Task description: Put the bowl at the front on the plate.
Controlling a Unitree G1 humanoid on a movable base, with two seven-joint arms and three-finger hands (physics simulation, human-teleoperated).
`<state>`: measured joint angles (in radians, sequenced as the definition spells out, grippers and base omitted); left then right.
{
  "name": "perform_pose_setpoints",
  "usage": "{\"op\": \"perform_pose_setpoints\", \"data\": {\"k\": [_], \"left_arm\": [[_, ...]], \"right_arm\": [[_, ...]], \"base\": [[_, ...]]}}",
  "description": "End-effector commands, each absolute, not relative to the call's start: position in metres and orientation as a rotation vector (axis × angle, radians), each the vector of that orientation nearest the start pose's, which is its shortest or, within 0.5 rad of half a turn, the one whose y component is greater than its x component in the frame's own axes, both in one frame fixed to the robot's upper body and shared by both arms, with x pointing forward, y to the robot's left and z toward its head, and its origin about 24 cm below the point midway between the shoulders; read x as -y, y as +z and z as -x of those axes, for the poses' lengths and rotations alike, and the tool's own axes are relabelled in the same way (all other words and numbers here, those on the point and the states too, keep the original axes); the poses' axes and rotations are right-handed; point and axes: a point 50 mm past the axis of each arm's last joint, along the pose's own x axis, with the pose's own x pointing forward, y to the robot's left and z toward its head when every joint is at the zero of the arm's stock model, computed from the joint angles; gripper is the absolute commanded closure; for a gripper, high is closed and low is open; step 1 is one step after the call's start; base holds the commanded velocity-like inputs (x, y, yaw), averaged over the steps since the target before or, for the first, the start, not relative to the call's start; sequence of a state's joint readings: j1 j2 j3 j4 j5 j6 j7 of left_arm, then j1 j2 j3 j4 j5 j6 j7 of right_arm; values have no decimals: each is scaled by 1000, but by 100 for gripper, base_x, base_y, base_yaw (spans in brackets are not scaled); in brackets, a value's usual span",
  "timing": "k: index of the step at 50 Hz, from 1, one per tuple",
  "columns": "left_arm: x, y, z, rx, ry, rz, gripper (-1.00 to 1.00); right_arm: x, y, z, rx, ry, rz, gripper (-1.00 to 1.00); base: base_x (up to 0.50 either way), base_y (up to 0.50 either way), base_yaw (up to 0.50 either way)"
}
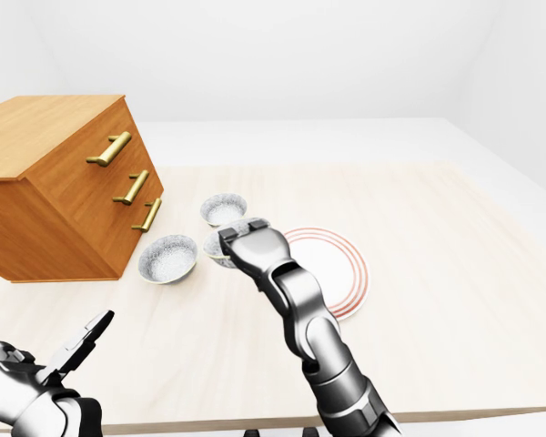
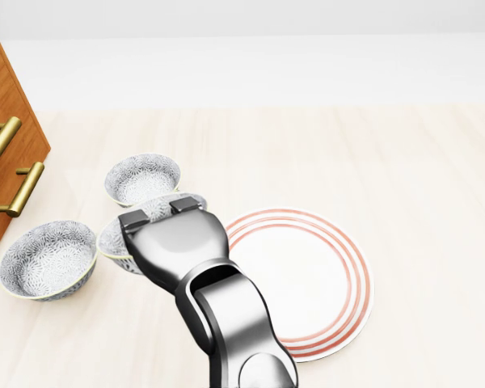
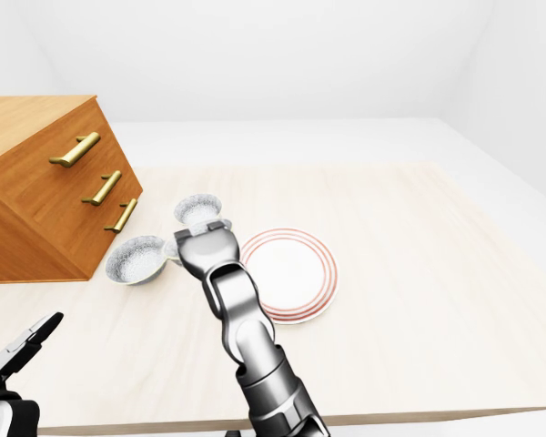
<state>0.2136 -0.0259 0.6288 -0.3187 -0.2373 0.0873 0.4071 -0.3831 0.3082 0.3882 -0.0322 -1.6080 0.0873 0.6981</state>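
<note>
Three patterned grey bowls lie left of a white plate (image 2: 323, 267) with red rings. One bowl (image 2: 143, 178) is nearest the top of the head view and one (image 2: 47, 259) is at the left by the cabinet. The middle bowl (image 2: 113, 238) is largely covered by my right hand (image 2: 160, 212). This hand reaches over the bowl's rim on the side nearest the plate, and its fingers are hidden beneath its back. My left hand (image 1: 77, 350) hangs low at the bottom left of the left-eye view, fingers spread, holding nothing.
A wooden drawer cabinet (image 1: 64, 182) with brass handles stands at the left of the light wooden table (image 1: 455, 273), close to the left bowl. The table's near edge runs along the bottom of the eye views.
</note>
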Motion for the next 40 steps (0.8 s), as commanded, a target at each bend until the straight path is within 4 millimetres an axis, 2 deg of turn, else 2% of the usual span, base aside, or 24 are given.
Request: {"op": "perform_pose_setpoints", "data": {"k": [1, 11, 23, 26, 40], "left_arm": [[-310, 63, -143, 67, 1055, 130, -100], [-310, 66, -141, 80, 1056, 127, -100], [-310, 64, -143, 70, 1057, 125, -100], [-310, 64, -143, 69, 1058, 124, -100], [-310, 64, -143, 70, 1057, 125, -100]], "right_arm": [[-3, 147, -275, 173, 494, 1475, 100], [13, 136, -274, 150, 481, 1442, 100], [28, 143, -270, 190, 361, 1450, 100], [28, 149, -267, 251, 335, 1392, 100], [40, 150, -255, 227, 291, 1427, 100]], "base": [[0, 0, 0], [0, 0, 0], [0, 0, 0], [0, 0, 0], [0, 0, 0]]}}
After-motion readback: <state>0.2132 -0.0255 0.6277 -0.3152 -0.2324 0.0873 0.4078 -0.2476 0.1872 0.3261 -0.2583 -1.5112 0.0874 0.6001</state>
